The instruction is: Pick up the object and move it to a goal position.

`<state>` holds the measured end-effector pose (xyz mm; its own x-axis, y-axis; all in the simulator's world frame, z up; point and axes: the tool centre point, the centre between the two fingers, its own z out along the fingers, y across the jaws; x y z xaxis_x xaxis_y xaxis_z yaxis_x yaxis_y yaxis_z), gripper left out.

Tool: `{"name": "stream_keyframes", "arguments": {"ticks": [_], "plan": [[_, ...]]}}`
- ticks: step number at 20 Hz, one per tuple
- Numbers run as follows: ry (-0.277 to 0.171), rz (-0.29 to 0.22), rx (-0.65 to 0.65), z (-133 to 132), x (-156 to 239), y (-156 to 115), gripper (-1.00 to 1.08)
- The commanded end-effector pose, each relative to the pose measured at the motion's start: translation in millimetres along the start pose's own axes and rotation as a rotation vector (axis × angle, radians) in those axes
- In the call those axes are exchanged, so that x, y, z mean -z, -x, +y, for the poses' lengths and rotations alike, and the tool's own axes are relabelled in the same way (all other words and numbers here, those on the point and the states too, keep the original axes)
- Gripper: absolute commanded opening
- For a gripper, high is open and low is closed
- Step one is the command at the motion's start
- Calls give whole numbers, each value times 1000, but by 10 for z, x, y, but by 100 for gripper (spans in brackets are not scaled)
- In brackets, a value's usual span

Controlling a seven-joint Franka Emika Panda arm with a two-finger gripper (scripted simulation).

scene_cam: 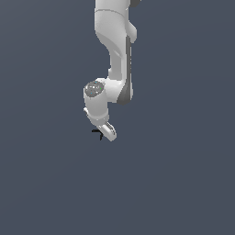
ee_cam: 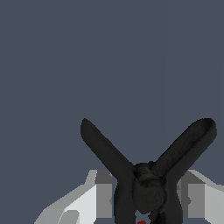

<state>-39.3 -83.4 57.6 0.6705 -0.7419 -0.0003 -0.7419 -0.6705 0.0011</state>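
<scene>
The object (ee_cam: 148, 183) sits between the hand's (ee_cam: 146, 197) fingers, prongs jutting beyond them. The hand pinches its hub, probably for carrying it to the goal.

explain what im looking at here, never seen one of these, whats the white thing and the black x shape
These are computer-rendered pictures of a simulated robot. The white jointed arm reaches down in the exterior view, taken by a camera off the arm. At its end is the white two-fingered tool that does the grasping. The other picture comes from a camera on the wrist, looking along the tool, so the two pale blocks are its fingers.

The small black object of thin crossed prongs sits between those fingers, with a small red spot at the picture's edge. In the exterior view it is the tiny dark mark beside the tool's tip. The fingers flank it closely, but I cannot tell whether they are gripping it. The plain dark grey background shows nothing else.
</scene>
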Motion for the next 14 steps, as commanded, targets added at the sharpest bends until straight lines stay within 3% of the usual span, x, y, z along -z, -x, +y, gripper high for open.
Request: {"name": "stream_keyframes", "arguments": {"ticks": [1, 14], "plan": [[0, 1, 0, -59, 175, -74, -100], [1, 1, 0, -427, 1166, -516, -100]]}}
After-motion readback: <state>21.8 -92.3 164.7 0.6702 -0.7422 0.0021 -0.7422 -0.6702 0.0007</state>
